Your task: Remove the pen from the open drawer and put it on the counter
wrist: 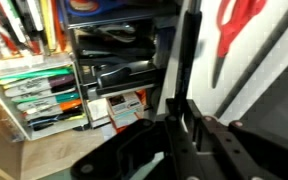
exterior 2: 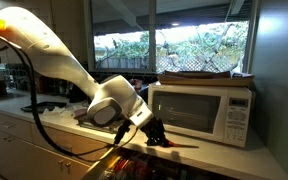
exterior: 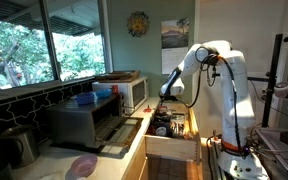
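Note:
The open drawer [exterior: 170, 148] of pale wood stands pulled out below the counter [exterior: 112, 160]; its wooden floor [wrist: 44, 152] shows in the wrist view, with trays of pens and markers. My gripper [wrist: 180, 115] is shut on a dark pen [wrist: 185, 50] that sticks straight out from the fingertips. In both exterior views the gripper [exterior: 169, 100] [exterior 2: 156, 133] hangs above the drawer's edge, close over the cream counter [exterior 2: 219, 160]. I cannot tell whether the pen tip touches the counter.
A white microwave [exterior 2: 199, 110] [exterior: 126, 92] stands on the counter just behind the gripper. A toaster oven [exterior: 84, 122] is beside it. Red scissors [wrist: 242, 25] lie on the white surface near the pen. A kettle [exterior: 19, 145] stands near the window.

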`<state>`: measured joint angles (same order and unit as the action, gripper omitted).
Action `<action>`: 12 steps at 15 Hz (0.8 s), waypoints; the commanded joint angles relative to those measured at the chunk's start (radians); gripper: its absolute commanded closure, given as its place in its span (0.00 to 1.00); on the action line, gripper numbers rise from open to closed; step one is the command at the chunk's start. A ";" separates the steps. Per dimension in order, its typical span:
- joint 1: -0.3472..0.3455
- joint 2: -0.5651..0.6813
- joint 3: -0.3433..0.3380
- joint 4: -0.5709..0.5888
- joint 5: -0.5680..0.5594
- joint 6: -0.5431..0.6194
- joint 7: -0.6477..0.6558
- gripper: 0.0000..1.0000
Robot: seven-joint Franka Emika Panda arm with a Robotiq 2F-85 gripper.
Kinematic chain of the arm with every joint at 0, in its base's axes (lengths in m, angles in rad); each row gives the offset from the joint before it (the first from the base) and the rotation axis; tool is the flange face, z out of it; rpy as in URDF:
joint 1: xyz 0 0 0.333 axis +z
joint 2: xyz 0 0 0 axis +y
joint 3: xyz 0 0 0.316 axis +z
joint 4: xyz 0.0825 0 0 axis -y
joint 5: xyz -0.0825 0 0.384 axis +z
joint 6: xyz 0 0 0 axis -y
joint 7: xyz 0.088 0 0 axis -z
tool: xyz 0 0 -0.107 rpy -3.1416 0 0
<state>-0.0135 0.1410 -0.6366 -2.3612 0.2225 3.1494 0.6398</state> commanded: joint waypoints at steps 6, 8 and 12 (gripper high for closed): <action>0.261 0.029 -0.019 -0.006 -0.017 0.094 0.088 0.97; 0.281 0.041 0.003 0.004 -0.009 0.085 0.088 0.97; 0.324 0.090 0.013 0.031 -0.009 0.056 0.092 0.97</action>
<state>0.2846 0.1816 -0.6181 -2.3524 0.2149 3.2201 0.7181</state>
